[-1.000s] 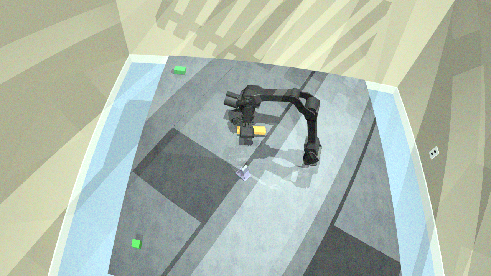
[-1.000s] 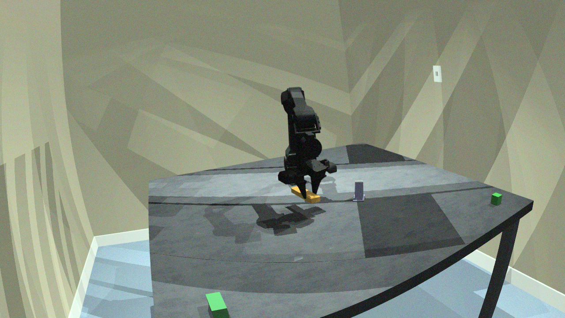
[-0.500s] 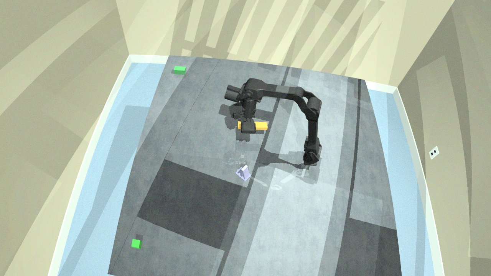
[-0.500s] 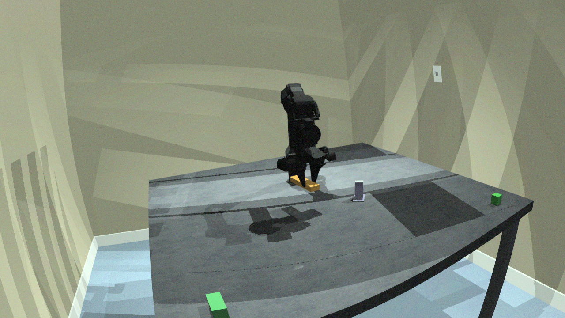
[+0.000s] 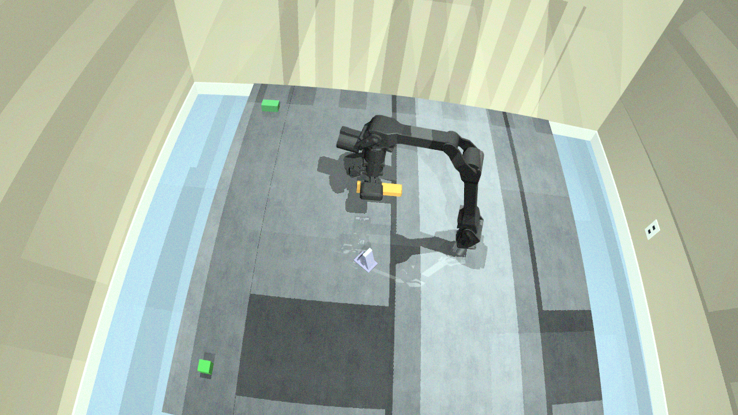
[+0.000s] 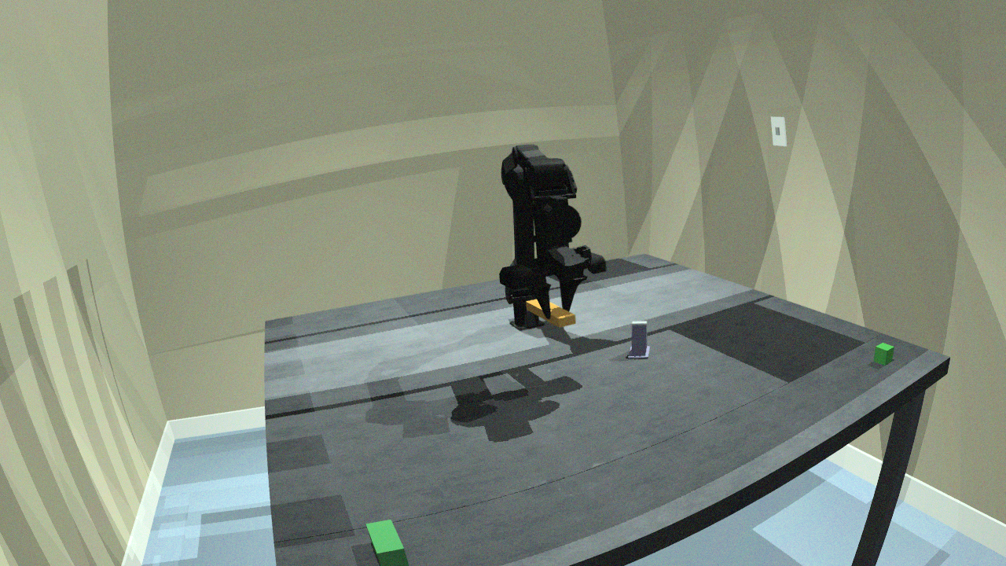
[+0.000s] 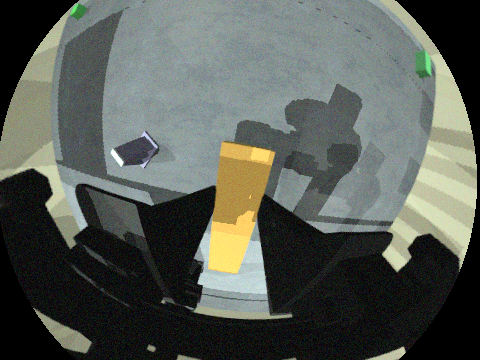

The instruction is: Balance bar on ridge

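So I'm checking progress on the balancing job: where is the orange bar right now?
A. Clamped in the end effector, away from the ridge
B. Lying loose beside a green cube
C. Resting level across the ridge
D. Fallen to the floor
A: the end effector is shut on the orange bar, while the pale ridge stands apart with nothing on it.
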{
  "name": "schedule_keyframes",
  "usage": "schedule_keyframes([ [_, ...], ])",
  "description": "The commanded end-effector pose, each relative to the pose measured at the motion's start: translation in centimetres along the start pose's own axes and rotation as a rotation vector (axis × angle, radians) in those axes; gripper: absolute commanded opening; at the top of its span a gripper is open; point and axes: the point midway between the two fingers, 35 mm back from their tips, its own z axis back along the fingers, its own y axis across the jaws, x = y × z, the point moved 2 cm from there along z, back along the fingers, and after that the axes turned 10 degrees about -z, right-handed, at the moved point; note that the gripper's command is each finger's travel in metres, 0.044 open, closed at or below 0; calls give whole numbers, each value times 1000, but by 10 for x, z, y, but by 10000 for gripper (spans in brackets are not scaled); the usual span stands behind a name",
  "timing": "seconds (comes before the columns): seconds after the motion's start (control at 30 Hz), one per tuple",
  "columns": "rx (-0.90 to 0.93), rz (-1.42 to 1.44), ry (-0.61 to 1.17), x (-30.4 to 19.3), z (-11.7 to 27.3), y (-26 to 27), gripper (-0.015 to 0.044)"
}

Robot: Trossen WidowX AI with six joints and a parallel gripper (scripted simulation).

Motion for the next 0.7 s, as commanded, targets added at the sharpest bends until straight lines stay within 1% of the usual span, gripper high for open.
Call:
schedule_keyframes([
  [0.0, -3, -41, -2, 3, 1, 12, 0],
  [0.67, 4, -323, -2, 9, 3, 87, 0],
])
